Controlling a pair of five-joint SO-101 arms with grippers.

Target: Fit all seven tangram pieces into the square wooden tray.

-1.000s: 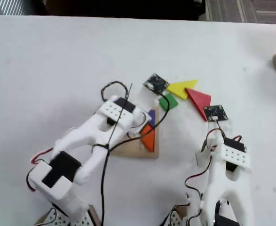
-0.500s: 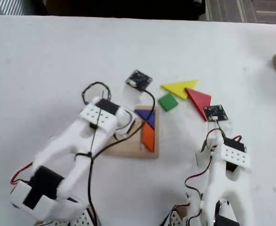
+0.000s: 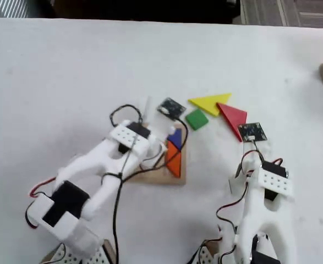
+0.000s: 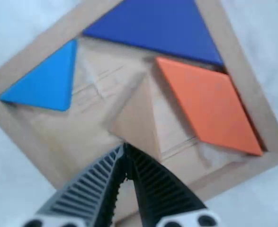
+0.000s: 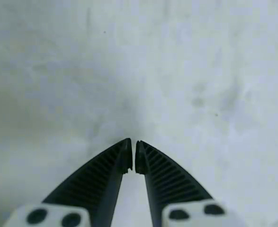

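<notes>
While the left end effector [image 4: 125, 150] and right end effector [image 5: 133, 147] sit fully closed and empty, the square wooden tray [image 4: 124, 104] under the left one holds three coloured pieces [image 4: 207, 104].

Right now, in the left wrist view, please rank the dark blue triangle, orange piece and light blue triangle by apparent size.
1. dark blue triangle, partly cut off by the picture edge
2. orange piece, only slightly smaller
3. light blue triangle, clearly smallest

The tray [image 4: 101, 127] is showing pale tan wood around a dark blue triangle [image 4: 157, 28], a sky-blue triangle [image 4: 46, 82] and an orange parallelogram [image 4: 207, 104]. Right of centre in the high view, a yellow triangle [image 3: 209, 102], a red triangle [image 3: 231, 116] and a green square [image 3: 197, 119] are lying on the white table [image 3: 67, 66].
</notes>
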